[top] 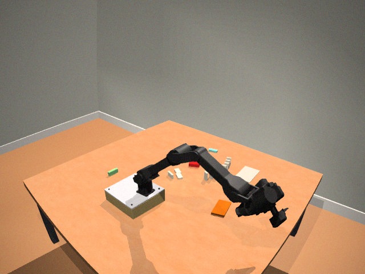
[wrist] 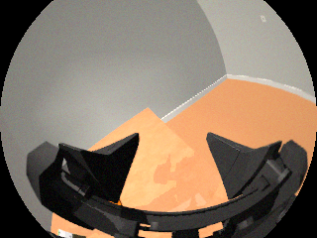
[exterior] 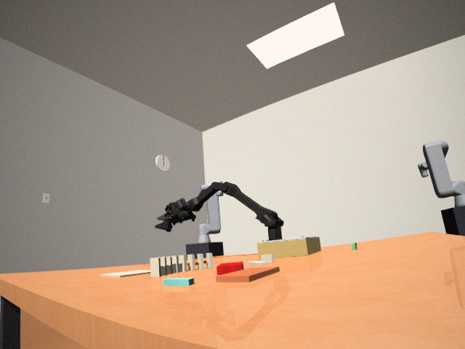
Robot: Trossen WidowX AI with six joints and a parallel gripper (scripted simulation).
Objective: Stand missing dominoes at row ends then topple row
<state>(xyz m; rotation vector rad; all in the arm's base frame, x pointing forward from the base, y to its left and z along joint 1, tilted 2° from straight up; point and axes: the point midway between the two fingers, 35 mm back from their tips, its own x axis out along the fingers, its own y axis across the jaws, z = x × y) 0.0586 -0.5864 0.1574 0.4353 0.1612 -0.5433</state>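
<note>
A row of several pale dominoes (top: 205, 175) (exterior: 155, 267) stands upright; my arm hides its middle in the top view. Nearer the arm's base, a pale domino (top: 170, 174) (exterior: 267, 257) rests on its long edge. Beside it pale dominoes (top: 179, 176) (exterior: 257, 263) lie flat, seemingly two end to end. My gripper (exterior: 157, 222) (wrist: 173, 136) is open and empty, high above the table and off to the side of the row. The wrist view shows nothing between its fingers.
An orange plate (top: 220, 208) lies near the gripper side. A cream sheet (top: 247, 174) (exterior: 127, 273) lies beside the row. A red block (top: 194, 164) (exterior: 229, 267), brown slab (exterior: 248, 275), cyan block (top: 213, 150) (exterior: 178, 281) and green block (top: 112, 172) (exterior: 353, 246) are also on the table.
</note>
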